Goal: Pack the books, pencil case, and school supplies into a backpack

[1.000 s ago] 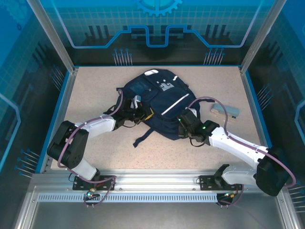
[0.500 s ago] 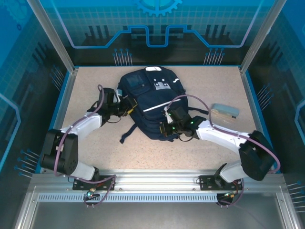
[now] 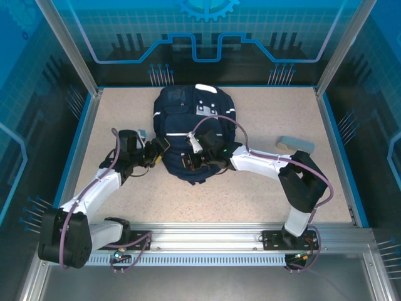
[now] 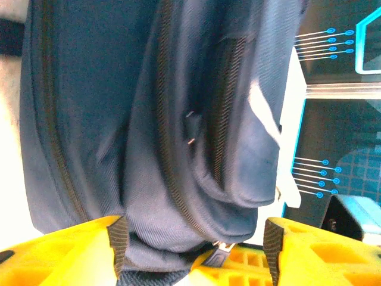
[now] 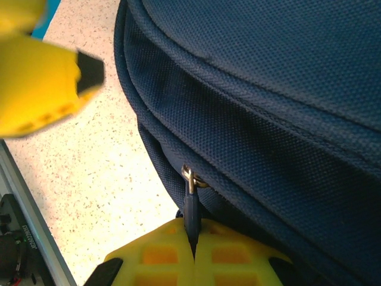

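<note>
The navy backpack lies in the middle of the table, its white-patched top toward the back. My right gripper is at its near edge, shut on a dark zipper pull that stands between the yellow fingers. My left gripper is at the backpack's left side, open. The backpack's folded fabric and zipper seams bulge between its pads without being clamped. A grey-blue oblong case lies alone at the right. The books are out of view.
A blue rim and metal posts fence the speckled table. The right arm's elbow rises near the case. My left finger shows close to the right gripper. Bare table lies in front of the backpack.
The backpack has slid and turned left and toward the back as both arms swung left. My left gripper has opened and let go of it. The right stays shut on the zipper pull.
</note>
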Available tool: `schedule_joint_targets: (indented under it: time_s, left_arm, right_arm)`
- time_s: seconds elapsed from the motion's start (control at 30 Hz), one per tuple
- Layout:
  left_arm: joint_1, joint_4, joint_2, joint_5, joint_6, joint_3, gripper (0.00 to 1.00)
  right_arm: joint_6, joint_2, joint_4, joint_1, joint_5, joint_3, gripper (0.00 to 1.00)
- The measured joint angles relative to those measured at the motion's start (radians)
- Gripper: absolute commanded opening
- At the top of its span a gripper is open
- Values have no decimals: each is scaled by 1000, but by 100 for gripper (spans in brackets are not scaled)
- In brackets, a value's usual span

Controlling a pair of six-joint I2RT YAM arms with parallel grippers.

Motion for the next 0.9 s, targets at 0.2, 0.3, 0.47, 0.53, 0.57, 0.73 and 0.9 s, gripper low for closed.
schedule_joint_targets:
  time_s: [0.2,0.3,0.47,0.53,0.57,0.73,0.9]
  left_arm:
    - [-2,87,12,32,-91,-48,46]
    - [-8,137,23,32,-136,-58,44]
    - [-27,208,63,32,-185,-58,42]
    - [-34,222,82,30,-199,-58,41]
    - [-38,229,91,29,-204,-58,40]
    - [-49,251,107,21,-226,-60,34]
    - [-51,271,123,19,-231,-66,22]
  right_arm:
    - [0,2,1,0,-8,4,0]
    - [0,2,1,1,-8,4,0]
    - [1,2,1,2,-8,4,0]
    - [1,2,1,2,-8,4,0]
    - [1,2,1,2,-9,4,0]
    - [8,2,0,2,-8,4,0]
    - [8,1,-13,16,30,4,0]
